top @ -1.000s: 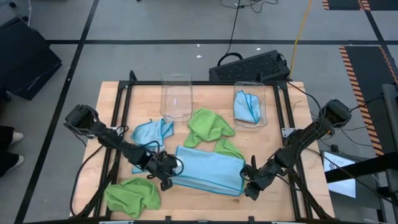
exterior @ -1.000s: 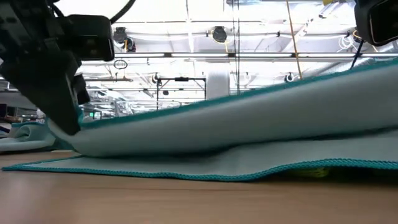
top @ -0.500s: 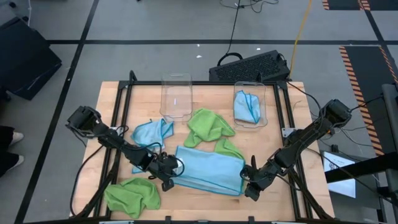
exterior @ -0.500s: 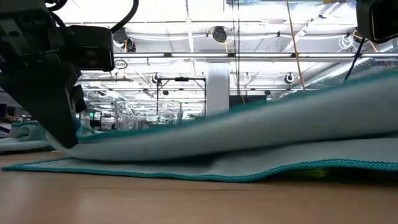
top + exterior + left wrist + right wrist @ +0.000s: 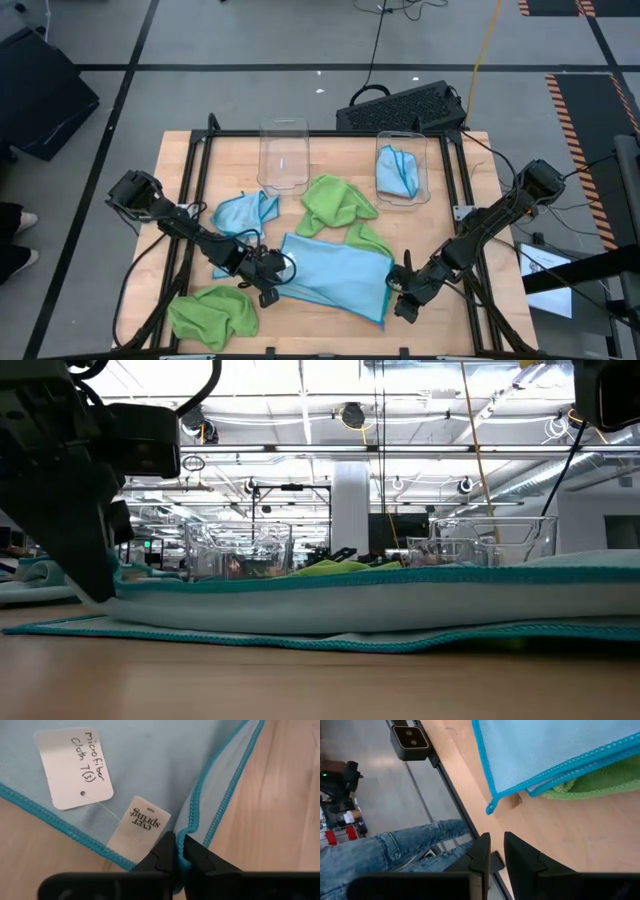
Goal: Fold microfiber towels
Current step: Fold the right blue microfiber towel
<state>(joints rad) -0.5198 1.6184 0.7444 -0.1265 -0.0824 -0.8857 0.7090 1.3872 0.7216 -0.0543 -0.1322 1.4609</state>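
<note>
Right hand (image 5: 492, 851) lets go, fingers slightly parted and empty; blue towel (image 5: 335, 275) drops flat, half-fold down. Left hand (image 5: 180, 851) pinches its corner.

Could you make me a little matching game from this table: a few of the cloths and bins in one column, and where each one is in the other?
Things:
1. crumpled green towel
2. flat blue towel
3. folded blue towel
4. empty clear bin

Places:
A. inside the right-hand clear bin
B. at the table's far edge, left of the other bin
C. spread between the two robot hands
D. near front left corner of the table

Pairs: 1-D, 2-C, 3-A, 4-B
</note>
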